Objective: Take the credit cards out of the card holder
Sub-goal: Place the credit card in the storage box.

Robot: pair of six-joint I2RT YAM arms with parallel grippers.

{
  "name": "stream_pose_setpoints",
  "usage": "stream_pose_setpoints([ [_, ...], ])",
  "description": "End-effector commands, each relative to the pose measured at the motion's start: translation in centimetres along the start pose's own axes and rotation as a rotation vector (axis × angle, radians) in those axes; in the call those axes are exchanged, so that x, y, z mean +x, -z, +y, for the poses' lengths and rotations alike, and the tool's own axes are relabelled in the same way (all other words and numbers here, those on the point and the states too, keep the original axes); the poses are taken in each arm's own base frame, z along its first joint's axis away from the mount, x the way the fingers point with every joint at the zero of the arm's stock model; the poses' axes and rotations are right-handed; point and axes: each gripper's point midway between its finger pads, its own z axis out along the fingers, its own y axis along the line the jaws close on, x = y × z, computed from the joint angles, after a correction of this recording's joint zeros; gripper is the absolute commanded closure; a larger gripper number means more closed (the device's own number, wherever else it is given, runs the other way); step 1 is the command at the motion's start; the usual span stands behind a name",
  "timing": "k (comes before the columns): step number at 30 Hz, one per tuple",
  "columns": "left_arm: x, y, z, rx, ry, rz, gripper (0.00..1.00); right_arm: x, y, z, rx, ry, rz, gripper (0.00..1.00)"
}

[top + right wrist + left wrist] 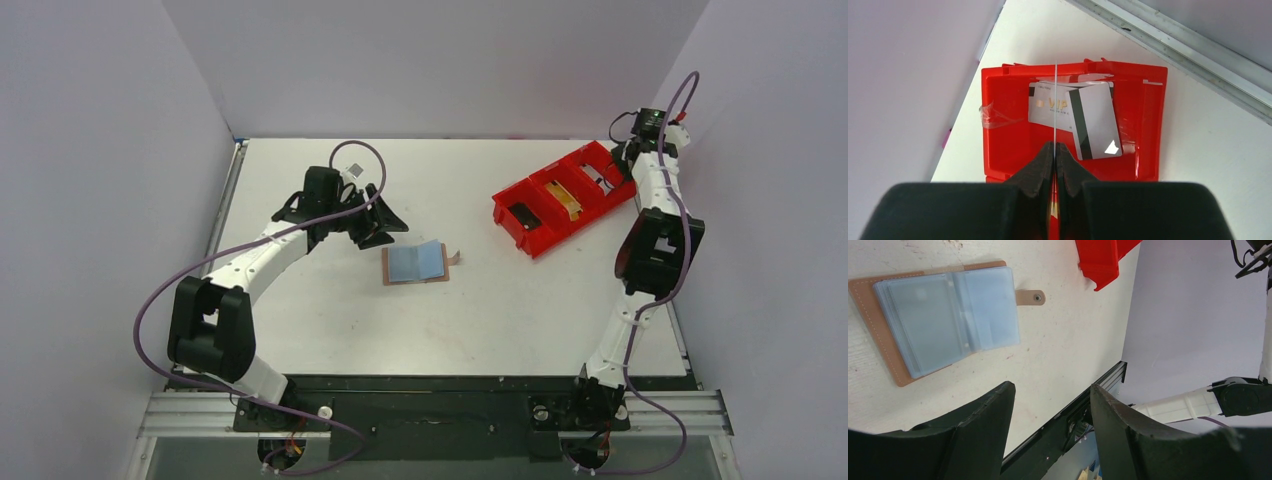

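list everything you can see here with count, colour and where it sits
card holder: 1, tan with pale blue sleeves, lying open mid-table
tray: 1, red, far right of the table
silver cards: 2, silver, in the tray's far compartment
gold card: 1, gold, another tray compartment
black item: 1, black, nearest tray compartment
held card: 1, seen edge-on, above the tray
table: 1, white
left pincer: 1, black, open, beside the card holder
right pincer: 1, black, shut on the held card

white table [350,320]: open card holder [417,263] (centre), red tray [541,238] far right.
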Motion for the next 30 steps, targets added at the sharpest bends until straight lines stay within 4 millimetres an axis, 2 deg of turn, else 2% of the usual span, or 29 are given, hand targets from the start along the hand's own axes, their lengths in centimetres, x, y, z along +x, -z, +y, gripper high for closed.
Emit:
stream_pose_setpoints([
  [1,-1.6,1.2,-2.6,0.048,-0.060,-0.050,0.45,-0.7,-0.5,1.6,-0.036,-0.022,0.007,1.00],
  [5,-1.8,1.3,-2.8,0.043,-0.064,-0.053,0.45,-0.1,-1.7,1.8,-0.038,-0.030,0.031,1.00],
  [14,-1.8,1.2,-2.5,0.027,-0.059,-0.059,0.44,1.0,-2.6,1.8,-0.045,-0.032,0.065,1.00],
  [16,-1.8,1.3,-2.4,0.024,-0.058,-0.062,0.44,0.7,-2.5,2.1,-0.056,-0.031,0.064,0.96],
  [17,-1.8,1.2,-2.4,0.024,-0.059,-0.062,0.44,0.6,-2.5,2.2,-0.058,-0.025,0.063,0.87],
  [18,-1.8,1.2,-2.4,0.023,-0.059,-0.061,0.44,0.3,-2.2,2.5,-0.068,-0.026,0.055,0.84],
  [19,-1.8,1.2,-2.4,0.022,-0.060,-0.062,0.44,0.1,-2.0,2.7,-0.072,-0.024,0.051,0.77],
  [23,-1.8,1.3,-2.4,0.021,-0.059,-0.065,0.44,-0.5,-0.6,4.1,-0.124,-0.022,0.059,0.64],
  [30,-1.8,1.5,-2.7,0.027,-0.065,-0.068,0.43,-1.8,2.9,6.3,-0.181,-0.006,0.031,0.61],
])
